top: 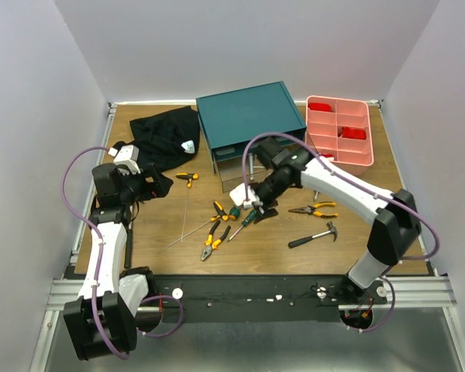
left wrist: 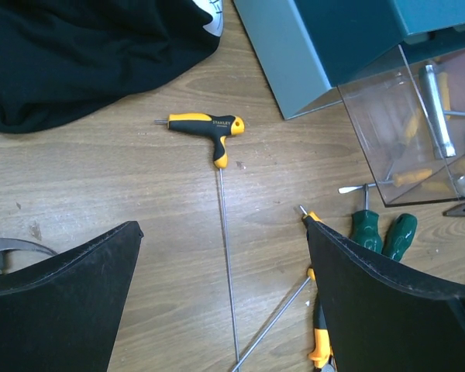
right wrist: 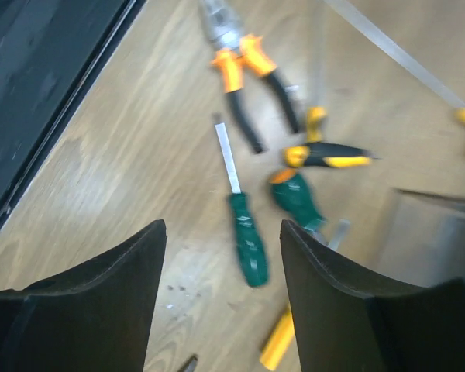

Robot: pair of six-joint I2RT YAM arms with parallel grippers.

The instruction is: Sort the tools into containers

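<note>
Tools lie scattered on the wooden table in front of the teal cabinet [top: 248, 116]. My right gripper [top: 257, 208] is open and hovers over two green-handled screwdrivers [top: 244, 218]. In the right wrist view one green screwdriver [right wrist: 247, 236] lies just beyond my open gripper [right wrist: 221, 256], with orange-handled pliers [right wrist: 244, 66] farther off. My left gripper [top: 159, 184] is open and empty. In its wrist view a yellow-and-black T-handle key [left wrist: 205, 125] lies ahead of the gripper [left wrist: 221, 267], and its thin rod runs between the fingers [left wrist: 62, 294]. The pink tray [top: 339, 128] stands at the back right.
A clear drawer [left wrist: 418, 124] with tools inside is pulled out of the cabinet's front. A black cloth [top: 167, 136] lies at the back left. A hammer [top: 314, 235] and yellow-handled pliers [top: 315, 209] lie to the right. More pliers [top: 211, 240] lie in the middle.
</note>
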